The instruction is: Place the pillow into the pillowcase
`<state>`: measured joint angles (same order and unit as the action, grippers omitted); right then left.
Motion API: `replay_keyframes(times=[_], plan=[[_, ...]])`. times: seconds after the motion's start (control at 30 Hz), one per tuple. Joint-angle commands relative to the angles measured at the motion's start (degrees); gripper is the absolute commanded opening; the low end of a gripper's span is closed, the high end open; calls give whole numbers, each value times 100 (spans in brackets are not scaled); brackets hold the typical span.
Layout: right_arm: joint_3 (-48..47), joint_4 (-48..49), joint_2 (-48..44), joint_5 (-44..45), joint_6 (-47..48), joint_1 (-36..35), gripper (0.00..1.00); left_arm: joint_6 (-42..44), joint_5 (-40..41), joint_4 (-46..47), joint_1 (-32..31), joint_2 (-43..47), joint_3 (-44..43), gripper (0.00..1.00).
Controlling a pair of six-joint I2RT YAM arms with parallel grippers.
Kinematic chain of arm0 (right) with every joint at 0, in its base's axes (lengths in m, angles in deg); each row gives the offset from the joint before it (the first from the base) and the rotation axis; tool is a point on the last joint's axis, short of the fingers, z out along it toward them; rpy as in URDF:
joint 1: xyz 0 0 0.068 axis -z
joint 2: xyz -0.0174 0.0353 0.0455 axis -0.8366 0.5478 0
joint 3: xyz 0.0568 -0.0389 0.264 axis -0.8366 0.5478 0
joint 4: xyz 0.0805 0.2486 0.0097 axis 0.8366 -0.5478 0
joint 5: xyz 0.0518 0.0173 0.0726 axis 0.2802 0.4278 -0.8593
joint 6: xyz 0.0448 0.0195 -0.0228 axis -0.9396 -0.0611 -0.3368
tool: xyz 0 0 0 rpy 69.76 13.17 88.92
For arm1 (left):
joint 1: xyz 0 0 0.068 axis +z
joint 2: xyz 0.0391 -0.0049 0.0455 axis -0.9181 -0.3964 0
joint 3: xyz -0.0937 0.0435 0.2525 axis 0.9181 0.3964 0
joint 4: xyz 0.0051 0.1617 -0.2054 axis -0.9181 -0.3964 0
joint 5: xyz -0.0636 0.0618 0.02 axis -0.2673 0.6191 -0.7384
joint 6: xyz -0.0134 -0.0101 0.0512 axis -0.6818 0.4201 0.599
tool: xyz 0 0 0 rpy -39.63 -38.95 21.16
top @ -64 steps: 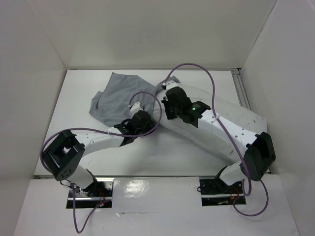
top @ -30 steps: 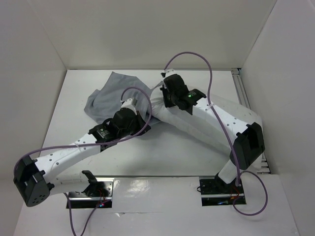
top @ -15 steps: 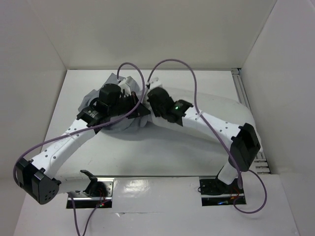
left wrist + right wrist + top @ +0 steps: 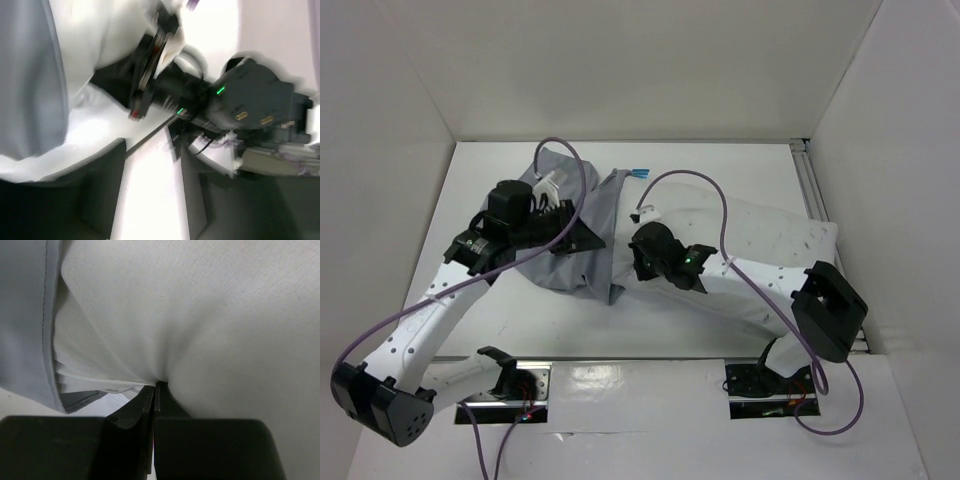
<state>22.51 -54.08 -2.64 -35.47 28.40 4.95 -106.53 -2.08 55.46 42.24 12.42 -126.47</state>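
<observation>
Right end effector (image 4: 154, 388) clamped on pillow (image 4: 225, 315) beside pillowcase (image 4: 22, 315); left end effector (image 4: 586, 239) over pillowcase, state unclear.

The pillow (image 4: 782, 232) is a plump white cushion with small dark specks. It lies lengthwise across the right half of the tabletop (image 4: 720, 165), one end near the right edge and the other end slipping under the pillowcase's hem. The pillowcase (image 4: 603, 228) is a limp, wrinkled mid-grey sack, bunched left of the middle and reaching towards the far edge, its seamed opening facing the pillow.
</observation>
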Motion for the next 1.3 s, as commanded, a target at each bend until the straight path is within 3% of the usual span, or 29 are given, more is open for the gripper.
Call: replay_keyframes(times=[0.0,0.03,0.1,0.13,0.2,0.37,0.57,0.73,0.87,0.9,1.03,1.27], plan=[[243,404,-214,-95,-308,-2,0,409,-186,-149,295,127,-480,11],[244,404,-214,-95,-308,-2,0,488,-81,-219,435,49,-481,1],[314,474,-267,-95,-308,-2,0,680,417,-343,436,-135,-630,1],[375,639,-345,-95,-308,-2,0,682,647,-343,436,-371,-683,36],[437,824,-495,-95,-308,-2,0,752,1043,-431,384,-793,-832,80],[446,782,-496,-148,-256,-2,0,638,2352,-448,-29,-1724,-1552,86],[446,764,-496,-95,-202,-55,0,893,3179,-791,-380,-3149,-2879,86],[446,764,-496,-42,-150,-107,0,893,3469,-1212,-381,-4387,-3836,68],[639,825,-662,19,-150,-108,0,780,3549,-1320,-381,-4593,-4041,49],[640,825,-732,19,-150,-108,0,779,3497,-1249,-381,-4593,-4041,33],[789,887,-961,89,-45,-108,0,832,3234,-1125,-381,-4653,-4312,0],[728,545,-1278,273,456,-441,0,1183,2610,-1521,-495,-4681,-5569,0]])
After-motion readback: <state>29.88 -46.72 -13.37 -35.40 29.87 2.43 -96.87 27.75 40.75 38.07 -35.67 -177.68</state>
